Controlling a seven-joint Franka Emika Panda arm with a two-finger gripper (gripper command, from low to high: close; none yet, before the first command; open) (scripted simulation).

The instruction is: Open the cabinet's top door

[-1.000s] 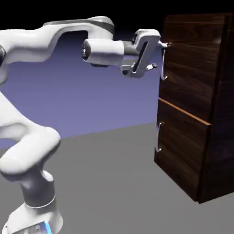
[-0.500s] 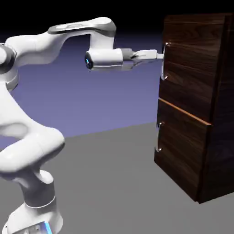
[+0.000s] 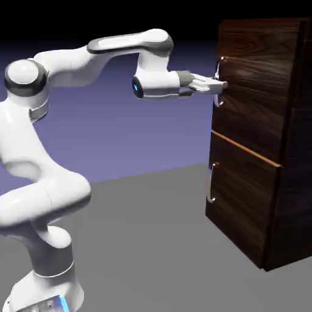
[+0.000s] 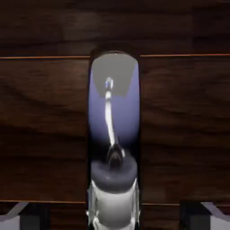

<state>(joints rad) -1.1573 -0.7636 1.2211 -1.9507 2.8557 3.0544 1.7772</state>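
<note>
The cabinet (image 3: 286, 140) of dark brown wood stands at the right of the exterior view. Its top door (image 3: 256, 91) looks flush with the cabinet front, with a thin silver handle (image 3: 218, 101) on its left side. My gripper (image 3: 222, 85) reaches level from the left and sits at the middle of that handle. In the hand view the handle (image 4: 114, 134) fills the centre against the top door (image 4: 45, 126). My gripper (image 4: 114, 214) is open: its fingertips (image 4: 18, 211) stand far out on either side of the handle, with wood showing in the gaps.
Below the top door is the shorter lower panel (image 3: 244, 195) with its own silver handle (image 3: 211, 183). An orange-brown edge (image 3: 244, 149) separates the two panels. The cabinet stands on the grey table (image 3: 152, 244), and my arm's base rises at the lower left.
The hand has rolled from broadside to edge-on and moved right and slightly down, so the fingers now lie at the middle of the top door's handle. The door has not moved.
</note>
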